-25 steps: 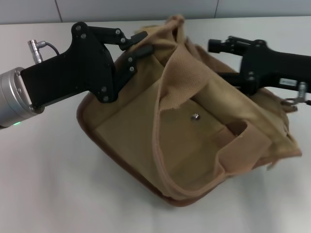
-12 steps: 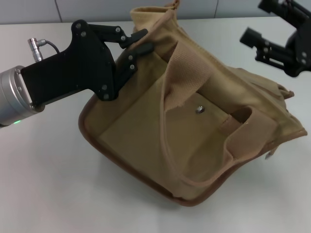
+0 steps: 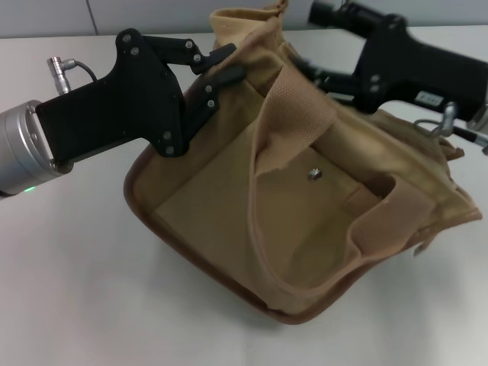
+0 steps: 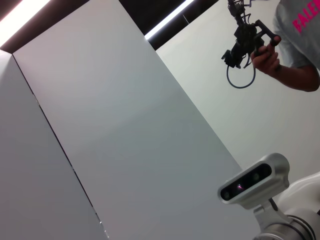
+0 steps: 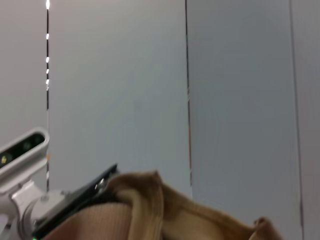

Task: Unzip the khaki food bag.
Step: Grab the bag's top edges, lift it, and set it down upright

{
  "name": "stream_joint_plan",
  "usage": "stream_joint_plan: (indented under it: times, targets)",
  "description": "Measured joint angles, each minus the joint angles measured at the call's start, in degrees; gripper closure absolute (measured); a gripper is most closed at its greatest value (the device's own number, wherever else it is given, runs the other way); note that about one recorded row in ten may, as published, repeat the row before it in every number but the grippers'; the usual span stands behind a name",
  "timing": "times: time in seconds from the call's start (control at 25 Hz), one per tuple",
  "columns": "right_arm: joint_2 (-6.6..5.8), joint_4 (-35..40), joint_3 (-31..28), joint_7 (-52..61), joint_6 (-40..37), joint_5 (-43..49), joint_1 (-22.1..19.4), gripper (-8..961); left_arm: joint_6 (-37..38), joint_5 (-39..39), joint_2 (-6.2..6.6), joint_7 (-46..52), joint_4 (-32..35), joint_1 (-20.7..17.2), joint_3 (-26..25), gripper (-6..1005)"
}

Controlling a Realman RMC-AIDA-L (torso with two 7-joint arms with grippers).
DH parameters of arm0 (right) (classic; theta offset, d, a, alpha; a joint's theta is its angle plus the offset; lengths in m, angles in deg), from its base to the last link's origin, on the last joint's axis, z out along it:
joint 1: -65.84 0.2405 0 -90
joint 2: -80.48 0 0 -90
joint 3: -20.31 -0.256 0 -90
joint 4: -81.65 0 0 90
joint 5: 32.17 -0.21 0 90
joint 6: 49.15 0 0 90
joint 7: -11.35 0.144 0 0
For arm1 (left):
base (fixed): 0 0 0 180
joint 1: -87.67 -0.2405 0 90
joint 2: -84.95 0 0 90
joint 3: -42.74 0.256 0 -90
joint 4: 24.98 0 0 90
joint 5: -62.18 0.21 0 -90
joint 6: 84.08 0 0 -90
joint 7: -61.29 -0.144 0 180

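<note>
The khaki food bag [image 3: 229,221] lies tipped on the white table, its front pocket and metal snap [image 3: 314,174] facing up. One wide webbing handle [image 3: 293,107] arches over the pocket. My left gripper [image 3: 223,65] is shut on the bag's upper left edge. My right gripper [image 3: 314,42] is open at the bag's top, one finger above the fabric and one against it beside the handle. The top zipper is hidden behind the folds. In the right wrist view the bag's fabric [image 5: 150,210] fills the bottom, with the left gripper [image 5: 80,202] beside it.
The white table [image 3: 76,290] runs out to the front and left. The left wrist view faces wall panels, the robot's right wrist camera [image 4: 252,180] and a person's hand holding a device [image 4: 250,42].
My right gripper pulled away to the upper right, then came back left onto the bag's top. The bag's top rose and shifted slightly. The left gripper has held still.
</note>
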Motion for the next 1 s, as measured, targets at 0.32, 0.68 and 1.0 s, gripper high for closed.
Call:
stream_joint_plan:
  times: [0.32,0.68,1.0]
  targets:
    - [0.05,2.9,0.2,7.8,0.8,9.6,-0.8,115,0.0,0.0,-0.06,-0.2,0.0,0.1,0.0,879]
    - [0.26,8.4,-1.0,9.1,-3.0,11.9,-5.3,115,0.0,-0.2,-0.12,-0.1,-0.1,0.2,0.0,877]
    - [0.42,6.6,-9.1,3.8,-11.9,10.8,-9.5,115,0.0,-0.4,-0.18,0.0,-0.2,0.2,-0.4,875]
